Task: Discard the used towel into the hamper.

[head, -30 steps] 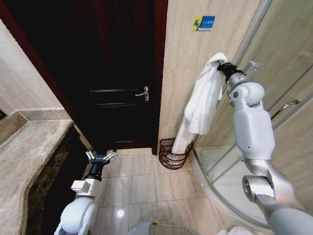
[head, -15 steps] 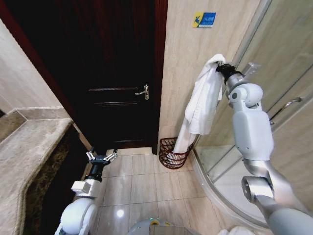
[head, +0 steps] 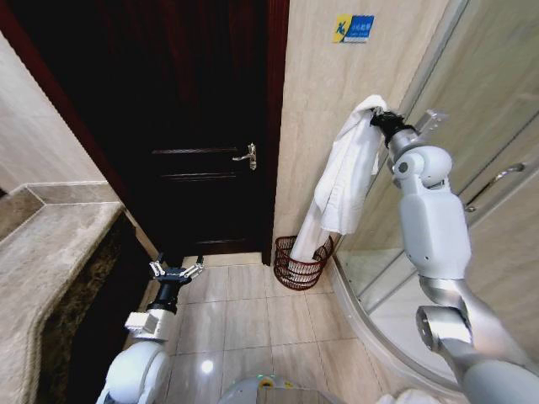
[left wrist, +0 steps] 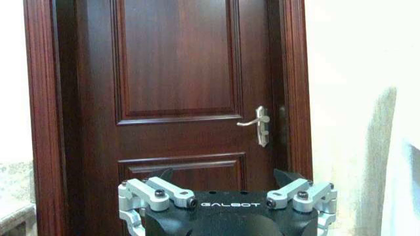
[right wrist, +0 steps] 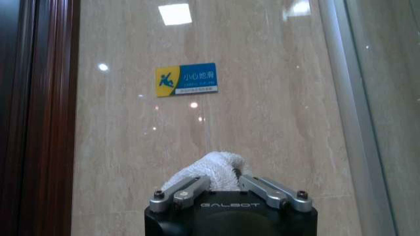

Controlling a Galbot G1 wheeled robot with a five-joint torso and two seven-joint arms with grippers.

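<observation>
Head view, left gripper (head: 175, 272): near and low on the left, over the floor tiles, fingers spread and holding nothing; idle, facing the dark door (head: 194, 126).
Hamper (head: 301, 262): on the floor in the far corner, between the door frame and the shower enclosure (head: 472, 151), against the beige wall.
Towel (head: 345, 172): white, hanging long from the right gripper; its lower end reaches down to the hamper's rim and seems to dip inside.
Right gripper (head: 379, 114): raised high on the far right by the wall, fingers pinched on the towel's top; in the right wrist view a bunch of white cloth (right wrist: 210, 169) sits between them.
Step in hand: towel carried and held above the hamper, not yet let go.
Next move calls for: towel centred over the opening, then fingers opened so it falls in rather than over the rim.
Hard to make out: how much towel is already inside; hamper's far side is covered by the cloth.
</observation>
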